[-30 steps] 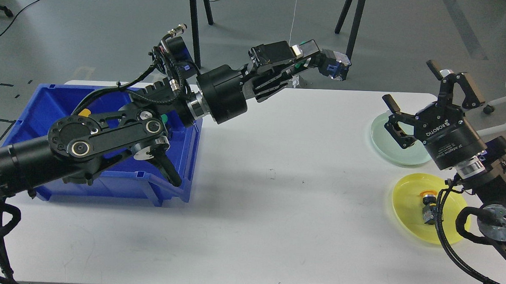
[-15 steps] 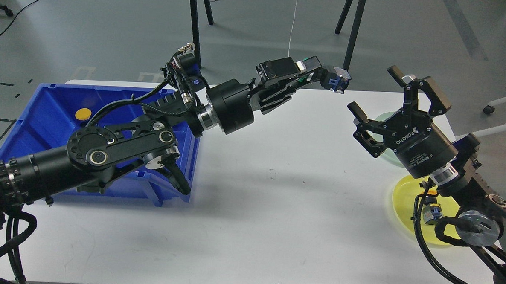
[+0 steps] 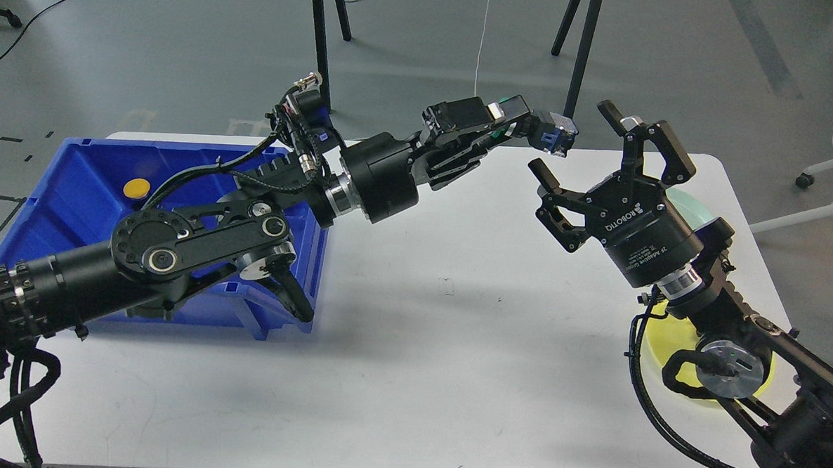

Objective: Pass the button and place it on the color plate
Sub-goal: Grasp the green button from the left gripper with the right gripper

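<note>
My left gripper [image 3: 534, 124] reaches over the table's far edge and is shut on a button [image 3: 556, 132] with a blue and silver body, held in the air. My right gripper [image 3: 574, 144] is open, its jaws wide apart, and points up and left; the button hangs just above and left of the gap, apart from both fingers. The yellow color plate [image 3: 654, 337] lies at the right front, mostly hidden behind my right arm. Whatever lies on it is hidden.
A blue bin [image 3: 59, 197] stands at the left under my left arm, with a yellow button [image 3: 136, 188] inside. A pale green plate [image 3: 686, 205] shows partly behind my right gripper. Black stand legs [image 3: 319, 40] rise beyond the table.
My right gripper has moved left and up from over the plates toward the held button, staying open. My left gripper shifted slightly and still holds the button.
</note>
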You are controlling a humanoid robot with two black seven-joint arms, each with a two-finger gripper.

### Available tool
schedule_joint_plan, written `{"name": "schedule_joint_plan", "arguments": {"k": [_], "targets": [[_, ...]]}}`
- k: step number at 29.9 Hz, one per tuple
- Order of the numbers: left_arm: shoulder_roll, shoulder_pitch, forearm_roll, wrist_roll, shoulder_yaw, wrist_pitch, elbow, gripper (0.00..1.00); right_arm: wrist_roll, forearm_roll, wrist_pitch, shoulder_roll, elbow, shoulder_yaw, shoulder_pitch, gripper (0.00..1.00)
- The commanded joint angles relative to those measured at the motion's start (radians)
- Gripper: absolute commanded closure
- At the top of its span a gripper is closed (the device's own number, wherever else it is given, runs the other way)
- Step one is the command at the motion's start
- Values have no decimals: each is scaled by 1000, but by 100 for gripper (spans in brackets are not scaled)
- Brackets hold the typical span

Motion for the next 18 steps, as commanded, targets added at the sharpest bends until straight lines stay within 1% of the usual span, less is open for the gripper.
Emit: {"name": "schedule_joint_plan", "arguments": {"k": [1, 5, 9, 13, 18], "targets": [[0, 2, 0, 0, -1, 2, 0, 75, 0, 2, -17, 6, 0, -27, 18, 3], [0, 2, 0, 0, -1, 2, 0, 75, 0, 2, -25, 6, 0, -69, 46, 8], [0, 2, 0, 0, -1, 2, 0, 75, 0, 2, -29, 6, 1, -70, 48, 24], [0, 2, 0, 0, -1, 2, 0, 75, 0, 2, -29, -2, 4, -66, 46, 37], [0, 2, 0, 0, -1, 2, 0, 75, 0, 2, -43, -8, 4, -59, 45, 45]]}}
